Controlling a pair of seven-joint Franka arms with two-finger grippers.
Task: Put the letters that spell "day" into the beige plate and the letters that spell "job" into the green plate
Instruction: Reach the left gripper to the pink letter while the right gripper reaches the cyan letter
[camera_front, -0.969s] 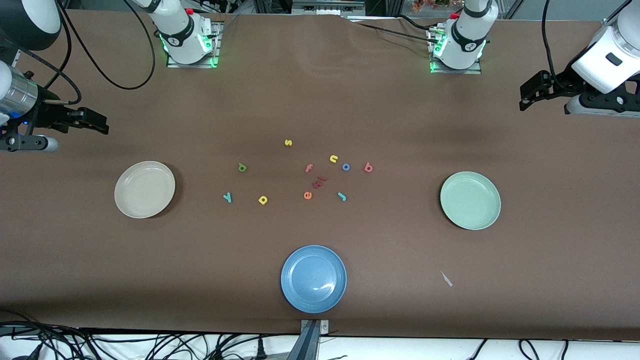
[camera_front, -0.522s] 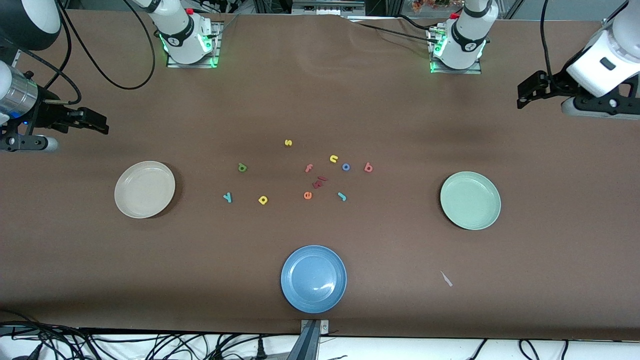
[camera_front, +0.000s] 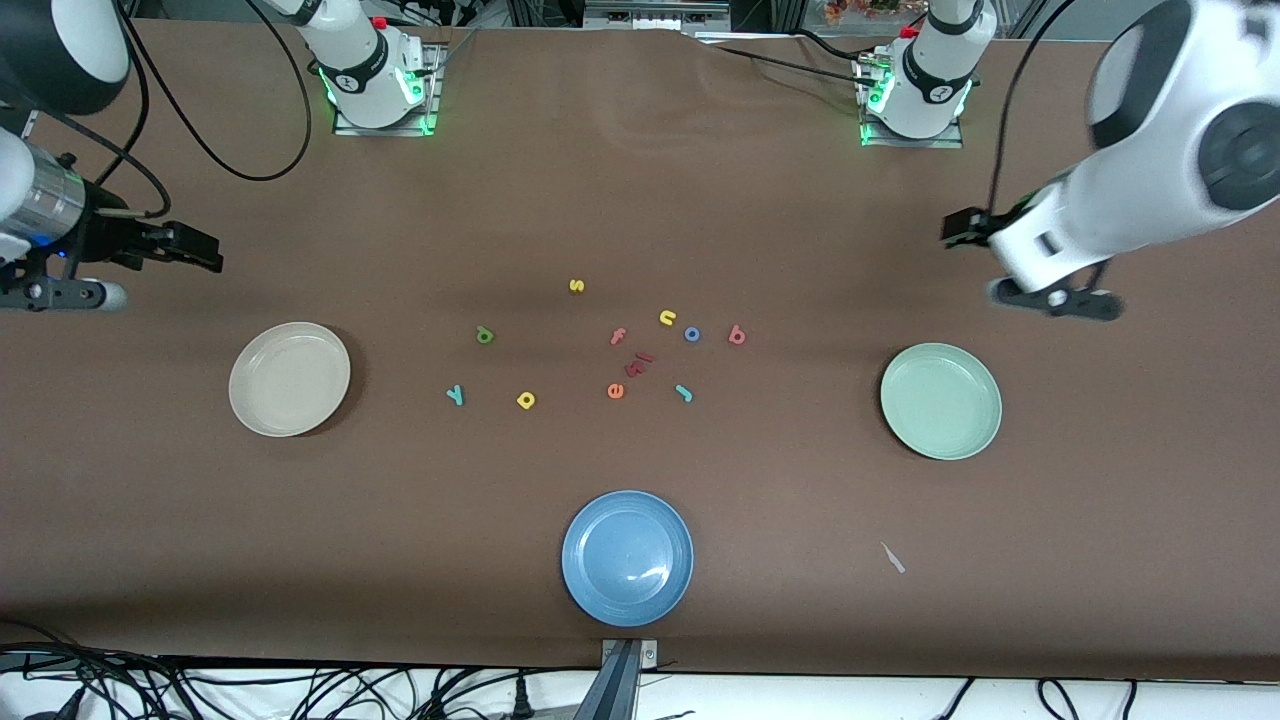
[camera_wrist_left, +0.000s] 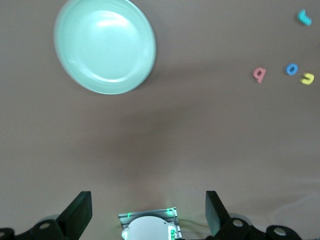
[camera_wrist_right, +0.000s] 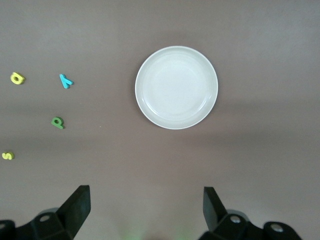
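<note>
Open brown bench (camera_front: 800, 560) lies between my left tool (camera_front: 962, 228), jaws spread in the air near the green plate (camera_front: 941, 400), and the loose letters at mid-bench. The pink "b" (camera_front: 737, 335) sits apart at the cluster's edge toward that plate, but the blue "o" (camera_front: 692, 334) has the yellow "n" (camera_front: 667, 318) just beside it. My right tool (camera_front: 205, 252) hangs wide open near the beige plate (camera_front: 289, 378), bare bench between it and the teal "y" (camera_front: 455, 395).
</note>
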